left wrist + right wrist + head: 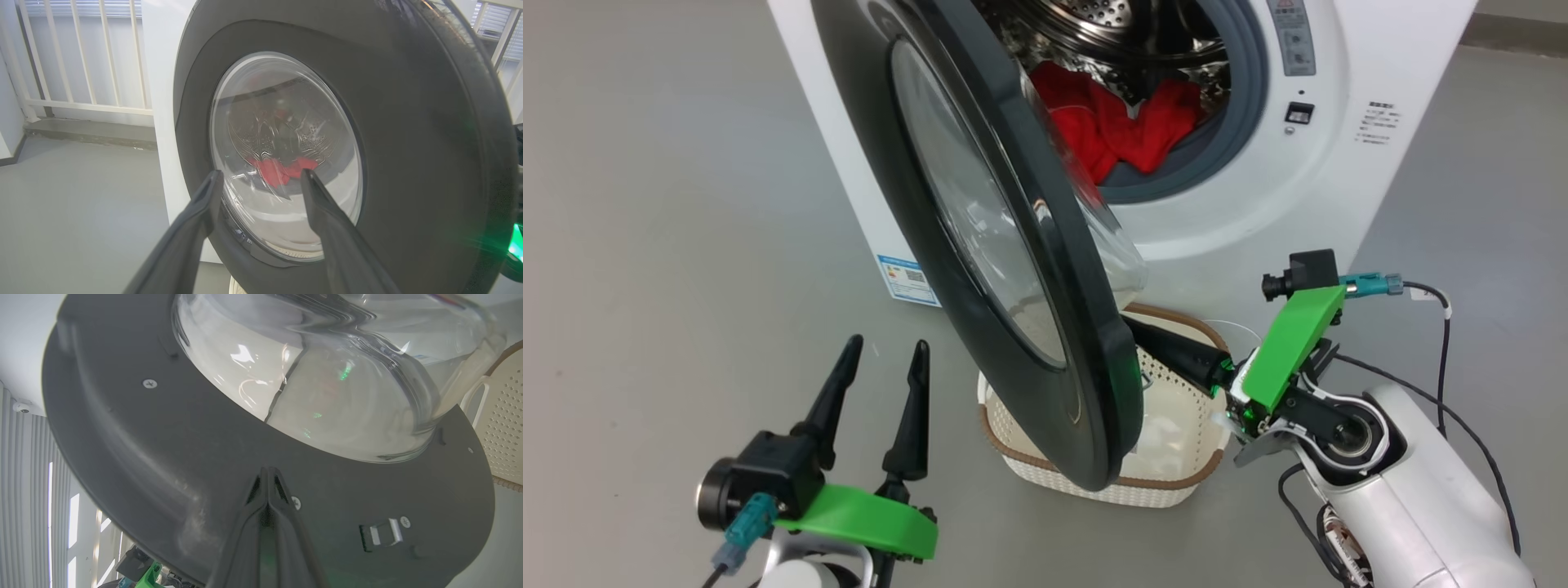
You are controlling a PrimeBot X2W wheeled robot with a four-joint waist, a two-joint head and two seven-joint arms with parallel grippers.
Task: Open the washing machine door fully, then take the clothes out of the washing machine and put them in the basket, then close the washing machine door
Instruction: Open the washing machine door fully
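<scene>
Lower left of the head view: left gripper, fingers spread wide, gripping nothing, clear of the washing machine door and pointing at its outer face. Wide bare grey floor at frame left; narrower strip at far right, past the pale right forearm. Door half open, edge-on down the frame centre, lower rim overlapping the basket. Right gripper closed tight, holding nothing, tips seemingly pressed on the door's black inner face just under the glass bowl. Basket on the floor before the washing machine, interior partly hidden by the door. Clothes red, heaped inside the drum at top centre, spilling onto the grey seal.
</scene>
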